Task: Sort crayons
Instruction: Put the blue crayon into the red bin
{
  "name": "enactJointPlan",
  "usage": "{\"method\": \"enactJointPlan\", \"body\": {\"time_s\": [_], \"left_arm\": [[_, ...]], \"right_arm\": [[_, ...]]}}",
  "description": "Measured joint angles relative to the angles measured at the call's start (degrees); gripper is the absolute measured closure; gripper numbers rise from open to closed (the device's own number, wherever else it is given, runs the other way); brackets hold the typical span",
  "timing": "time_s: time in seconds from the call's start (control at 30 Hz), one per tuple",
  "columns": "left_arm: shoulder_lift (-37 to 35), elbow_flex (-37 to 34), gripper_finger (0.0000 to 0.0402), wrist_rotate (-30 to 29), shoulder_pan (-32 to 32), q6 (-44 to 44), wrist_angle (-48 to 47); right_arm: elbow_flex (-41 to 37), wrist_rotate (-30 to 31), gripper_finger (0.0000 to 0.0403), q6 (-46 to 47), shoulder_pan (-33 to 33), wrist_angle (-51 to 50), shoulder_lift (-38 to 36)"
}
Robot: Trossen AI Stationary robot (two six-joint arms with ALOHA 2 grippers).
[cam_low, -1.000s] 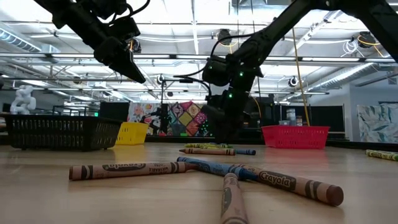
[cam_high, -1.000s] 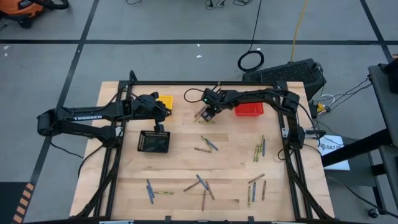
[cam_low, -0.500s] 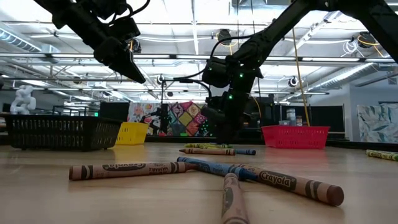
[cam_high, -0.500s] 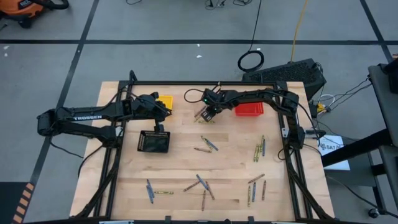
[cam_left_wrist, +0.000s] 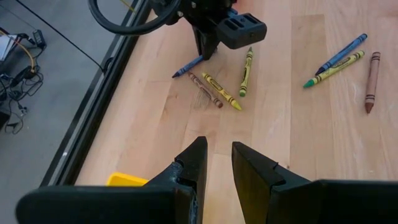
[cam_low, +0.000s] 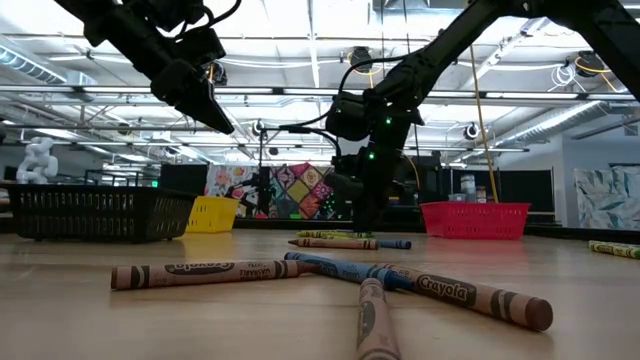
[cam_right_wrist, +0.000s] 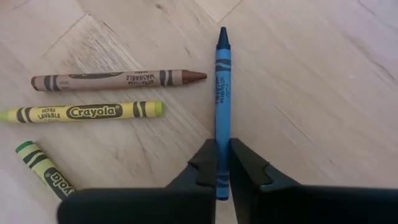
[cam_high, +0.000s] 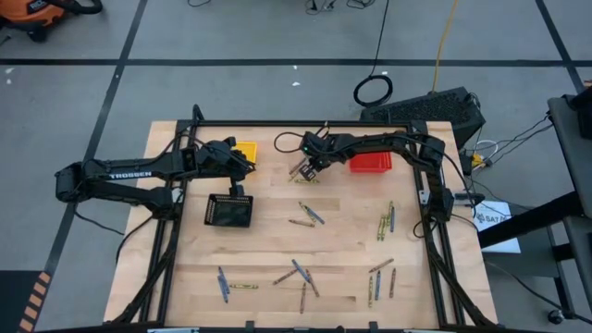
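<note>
Crayons lie scattered on the wooden table (cam_high: 342,231). My right gripper (cam_right_wrist: 222,163) is down at the far middle of the table (cam_high: 303,172), shut on a blue crayon (cam_right_wrist: 222,93). Beside it lie a brown crayon (cam_right_wrist: 118,79), a yellow one (cam_right_wrist: 87,112) and a green one (cam_right_wrist: 43,165). My left gripper (cam_left_wrist: 219,163) hangs above the table at the far left (cam_high: 238,183), beside the yellow basket (cam_high: 230,211). It is open with a narrow gap and nothing between its fingers. My right gripper pinches the blue crayon's two long sides near its blunt end (cam_right_wrist: 222,149) between its two fingers. The fingers come from above, slanting down, and lie across the crayon. The crayon lies flat on the table, its tip (cam_right_wrist: 222,32) pointing away from the gripper.
A yellow basket (cam_high: 245,151) stands at the far left and a red basket (cam_high: 370,164) at the far right. More crayons lie mid-table (cam_high: 307,215), at the right (cam_high: 387,220) and along the near edge (cam_high: 296,273). A black frame (cam_high: 435,231) borders the table.
My right gripper has stayed in place over the blue crayon and has shut its fingers on it. The crayon has not moved from where it lay.
</note>
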Motion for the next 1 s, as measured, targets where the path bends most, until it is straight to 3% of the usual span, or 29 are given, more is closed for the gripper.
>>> {"method": "enactJointPlan", "body": {"time_s": [0.5,1.0], "left_arm": [[0.0,0.0,0.0322,0.0,0.01,0.0,-1.02],[0.0,0.0,0.0322,0.0,0.02,0.02,-1.99]], "right_arm": [[-0.12,0.66,0.0402,-1.77,0.12,-0.34,-0.57],[-0.2,0.84,0.0403,-4.33,0.85,-8.33,-9.45]]}}
